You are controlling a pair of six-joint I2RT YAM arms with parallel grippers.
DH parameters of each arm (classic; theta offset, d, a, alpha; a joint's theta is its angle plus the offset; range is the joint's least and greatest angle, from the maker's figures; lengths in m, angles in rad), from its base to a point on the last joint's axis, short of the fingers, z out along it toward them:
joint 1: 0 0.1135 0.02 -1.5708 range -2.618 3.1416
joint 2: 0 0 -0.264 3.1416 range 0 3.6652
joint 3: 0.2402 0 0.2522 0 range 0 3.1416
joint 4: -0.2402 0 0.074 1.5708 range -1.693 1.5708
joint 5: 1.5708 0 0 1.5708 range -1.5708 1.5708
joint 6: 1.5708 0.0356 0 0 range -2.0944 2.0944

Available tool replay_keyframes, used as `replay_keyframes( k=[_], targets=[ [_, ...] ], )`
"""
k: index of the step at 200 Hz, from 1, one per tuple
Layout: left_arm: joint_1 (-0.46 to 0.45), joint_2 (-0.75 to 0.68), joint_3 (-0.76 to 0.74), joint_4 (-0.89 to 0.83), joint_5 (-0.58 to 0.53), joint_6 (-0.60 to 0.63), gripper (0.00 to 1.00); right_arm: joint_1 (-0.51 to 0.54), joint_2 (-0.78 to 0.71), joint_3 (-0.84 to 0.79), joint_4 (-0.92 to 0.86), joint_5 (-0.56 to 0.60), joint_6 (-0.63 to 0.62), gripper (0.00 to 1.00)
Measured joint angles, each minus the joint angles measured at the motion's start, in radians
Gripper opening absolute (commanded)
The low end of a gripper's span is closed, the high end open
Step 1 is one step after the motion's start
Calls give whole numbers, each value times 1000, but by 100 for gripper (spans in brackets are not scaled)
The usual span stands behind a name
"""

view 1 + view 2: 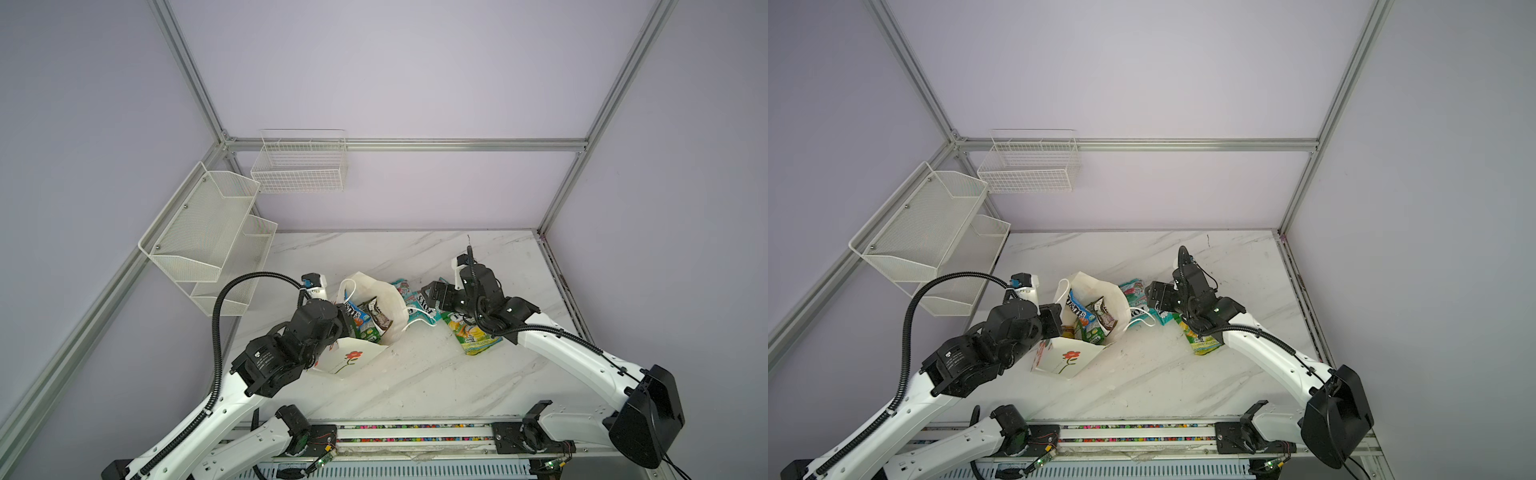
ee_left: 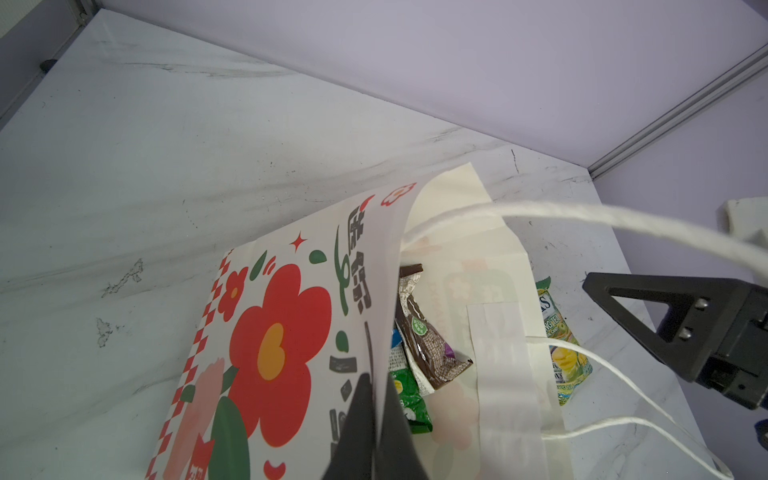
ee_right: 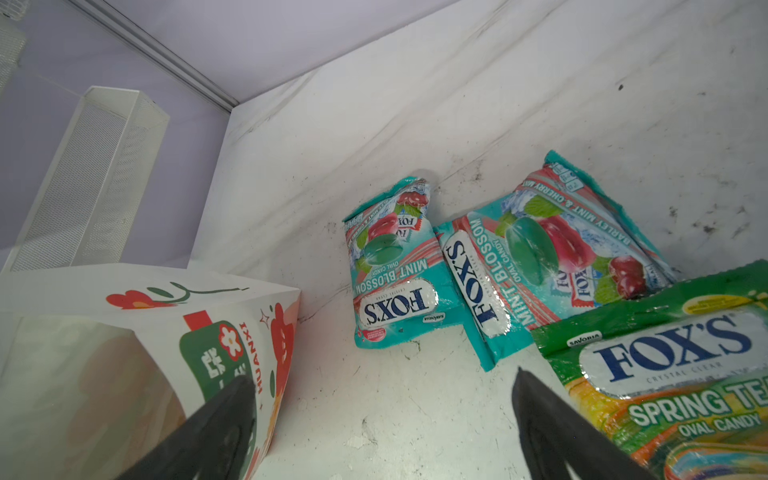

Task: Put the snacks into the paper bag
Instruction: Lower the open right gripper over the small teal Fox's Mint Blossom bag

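- You cannot see the left pincer (image 2: pixel 376 380) in either top view, because its own wrist covers it. The left wrist view shows its two dark fingers pressed together on the rim of the cream-white paper bag (image 2: pixel 282 332) with red flower prints.
- The bag sits on the white marble-look worktop (image 1: pixel 415 374) with its mouth open.
- The right pincer (image 3: pixel 378 390) hangs just beside the bag with its fingers spread wide and nothing between them.
- The packets in the bag's mouth overlap, so you see each only in part: a blue M&M's packet (image 1: pixel 355 312), a dark brown bar (image 1: pixel 380 316) and a green glossy pouch (image 1: pixel 369 331).
- An orange-yellow patch (image 1: pixel 1068 331) deeper in the bag is too hidden to name.
- A teal FOX'S pouch (image 3: pixel 390 266) lies on the worktop just beside the bag, on the right pincer's side, touching a second teal FOX'S pouch (image 3: pixel 552 249).
- A green FOX'S Spring Tea pouch (image 3: pixel 665 374) overlaps that second pouch. The edge of the right wrist view cuts it off, and the right arm partly covers it in both top views.
- You can count three packets for certain in the bag and three outside it.
- There are two white cord handles (image 2: pixel 582 212); one is blurred, close to the left wrist lens.
- Two racks hang on the walls well apart from the bag: a white mesh rack (image 1: pixel 208 241) and a white wire basket (image 1: pixel 299 166).
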Motion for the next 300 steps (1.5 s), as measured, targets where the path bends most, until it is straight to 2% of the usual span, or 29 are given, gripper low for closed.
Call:
replay_keyframes(
  k=[63,151,300],
  targets=[
    [6,-6,0,-6,0,0,0,-32,69,-73,91,-124,25,97],
    [6,-15,0,-16,-1,0,0,-51,170,-125,211,-233,61,90],
    [7,-27,-2,-28,-3,0,0,-54,344,-167,393,-306,155,80]
  ],
)
